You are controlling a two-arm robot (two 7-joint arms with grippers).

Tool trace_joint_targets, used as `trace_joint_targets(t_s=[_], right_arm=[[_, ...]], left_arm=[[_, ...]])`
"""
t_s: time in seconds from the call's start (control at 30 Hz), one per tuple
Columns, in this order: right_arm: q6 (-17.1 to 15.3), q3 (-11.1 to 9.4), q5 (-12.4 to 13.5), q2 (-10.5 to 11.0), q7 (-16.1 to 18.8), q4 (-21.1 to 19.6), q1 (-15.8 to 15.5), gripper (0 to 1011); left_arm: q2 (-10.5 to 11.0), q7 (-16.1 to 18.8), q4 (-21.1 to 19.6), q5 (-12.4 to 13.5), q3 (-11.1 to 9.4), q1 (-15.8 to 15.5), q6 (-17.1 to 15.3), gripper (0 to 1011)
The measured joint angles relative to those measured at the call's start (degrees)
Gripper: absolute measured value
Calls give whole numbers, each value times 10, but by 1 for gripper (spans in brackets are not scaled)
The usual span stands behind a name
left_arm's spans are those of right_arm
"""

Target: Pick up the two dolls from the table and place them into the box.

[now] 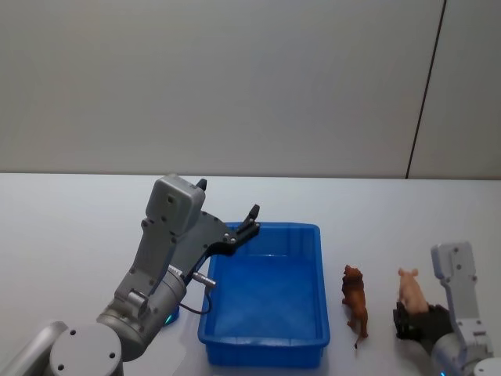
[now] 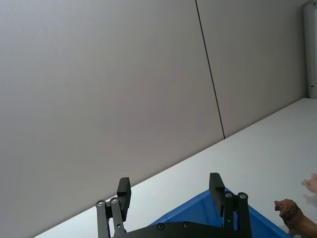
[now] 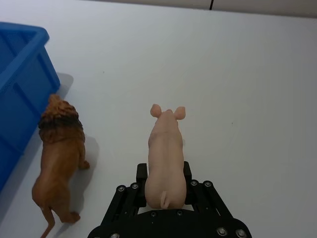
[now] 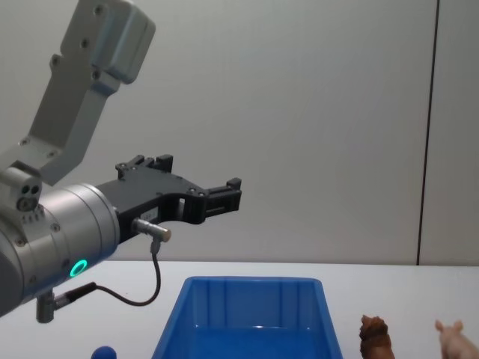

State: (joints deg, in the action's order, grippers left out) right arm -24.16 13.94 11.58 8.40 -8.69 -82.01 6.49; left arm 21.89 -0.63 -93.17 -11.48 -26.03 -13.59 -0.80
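Box [image 1: 319, 258] mouth is open from above across its middle and right side; left gripper [image 1: 228, 198], fingers spread, hangs over the left rim with its arm crowding the near-left corner. Brown doll [image 1: 355, 298] stands just beside the box's right wall, squarely on the straight line between pink doll [image 3: 165, 144] and the box, with only a narrow strip of table [image 1: 78, 219] between it and the wall. Right gripper [image 3: 164, 170] is clamped on the pink doll's rump, a gap away from the brown doll on its left; open table lies beyond both dolls.
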Motion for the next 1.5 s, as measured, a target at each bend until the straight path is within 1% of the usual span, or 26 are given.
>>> trace_joint_targets(t_s=[0.37, 0.57, 0.7, 0.8, 1.03, 1.23, 1.33, 1.4, 1.5], right_arm=[[42, 4, -31, -1, 14, -23, -1, 372], [67, 9, -51, -3, 35, -39, 2, 372], [82, 14, -63, -7, 59, -48, 8, 372], [87, 17, -69, -9, 71, -50, 11, 371], [96, 28, -83, -21, 119, -51, 25, 372], [98, 39, -90, -32, 156, -42, 37, 371], [97, 48, -95, -43, 181, -30, 49, 372], [97, 51, -96, -47, 190, -24, 53, 389], [93, 59, -99, -58, 210, -9, 65, 465]], left_arm=[[0, 0, 0, 0, 0, 0, 0, 1002], [0, 0, 0, 0, 0, 0, 0, 1002], [0, 0, 0, 0, 0, 0, 0, 1001], [0, 0, 0, 0, 0, 0, 0, 1001], [0, 0, 0, 0, 0, 0, 0, 1001], [0, 0, 0, 0, 0, 0, 0, 1001], [0, 0, 0, 0, 0, 0, 0, 1001], [0, 0, 0, 0, 0, 0, 0, 1001], [0, 0, 0, 0, 0, 0, 0, 1001]])
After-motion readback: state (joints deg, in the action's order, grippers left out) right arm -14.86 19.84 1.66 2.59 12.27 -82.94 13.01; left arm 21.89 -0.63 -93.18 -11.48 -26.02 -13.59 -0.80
